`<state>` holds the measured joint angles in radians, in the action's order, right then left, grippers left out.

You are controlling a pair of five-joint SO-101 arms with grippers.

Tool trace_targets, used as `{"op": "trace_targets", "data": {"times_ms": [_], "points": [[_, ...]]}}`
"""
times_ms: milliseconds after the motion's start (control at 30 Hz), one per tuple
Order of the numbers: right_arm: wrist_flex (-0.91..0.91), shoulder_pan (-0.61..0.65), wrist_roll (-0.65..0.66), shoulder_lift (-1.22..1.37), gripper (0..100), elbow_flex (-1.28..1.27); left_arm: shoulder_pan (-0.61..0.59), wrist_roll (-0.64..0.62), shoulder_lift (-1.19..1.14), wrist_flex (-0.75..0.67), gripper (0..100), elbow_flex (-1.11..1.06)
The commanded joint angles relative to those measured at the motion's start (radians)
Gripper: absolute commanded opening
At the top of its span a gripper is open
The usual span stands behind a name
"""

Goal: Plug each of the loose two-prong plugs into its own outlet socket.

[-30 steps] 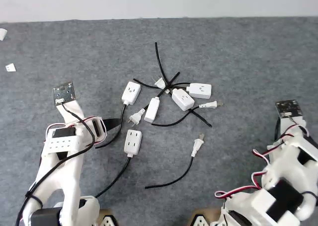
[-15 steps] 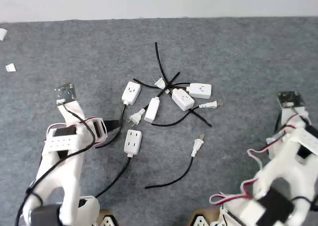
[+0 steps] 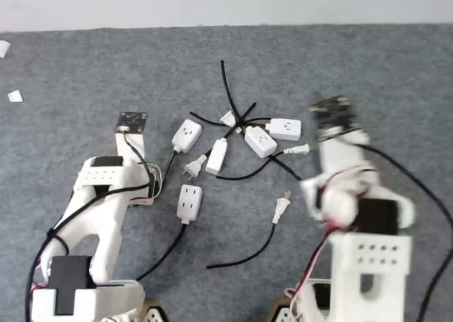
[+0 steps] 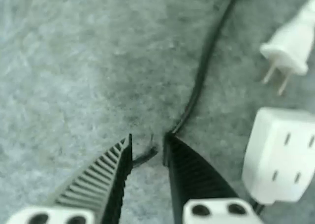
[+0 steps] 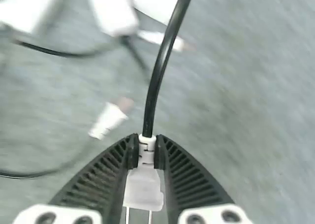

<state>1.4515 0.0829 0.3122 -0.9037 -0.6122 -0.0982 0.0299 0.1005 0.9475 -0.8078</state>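
1. The left gripper sits low over the gray carpet at the near left. Its fingers stand a little apart, and a thin black cord runs between the tips. I cannot tell whether they pinch it.
2. That cord leads away to the far-left outlet socket.
3. Just right of the left gripper, the near-left outlet socket lies face up with 4 bare slots in sight. The left loose plug lies just beyond it, its 2 prongs free on the carpet.
4. The right gripper has its fingers closed on the held plug, a white one clamped by its body. The plug's cord runs out past the fingertips.
5. The right arm stands right of the tangle, on the right side of the scene.
6. In the tangle, the side-lying outlet socket is just right of the left loose plug. The middle outlet socket and the far-right outlet socket lie close together.
7. 3 more plugs lie unplugged:
   - the far loose plug, among crossing cords;
   - the right loose plug, just right of the middle outlet socket;
   - the near loose plug, apart from the sockets, between the tangle and the right arm.
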Motion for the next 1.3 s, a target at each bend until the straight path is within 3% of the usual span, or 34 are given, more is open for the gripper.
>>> {"op": "trace_targets", "data": {"times_ms": [0,200,333,633,867,1267], "points": [[-0.036,0.229,-0.124,-0.025,0.8,0.054,0.003,0.118,0.115,-0.009,8,-0.054],[-0.137,0.432,-0.17,0.033,0.8,0.054,0.078,0.178,0.356,-0.068,8,-0.239],[-0.165,0.526,-0.157,0.035,0.8,0.054,0.103,0.241,0.396,-0.06,8,-0.272],[-0.2,0.567,-0.18,0.035,0.8,0.054,0.18,0.351,0.404,-0.026,8,-0.292],[-0.251,0.7,-0.178,0.045,0.8,0.023,0.235,0.405,0.405,-0.003,4,-0.302],[-0.46,0.7,-0.178,0.045,0.8,-0.163,0.242,0.419,0.411,0.018,4,-0.315]]}}
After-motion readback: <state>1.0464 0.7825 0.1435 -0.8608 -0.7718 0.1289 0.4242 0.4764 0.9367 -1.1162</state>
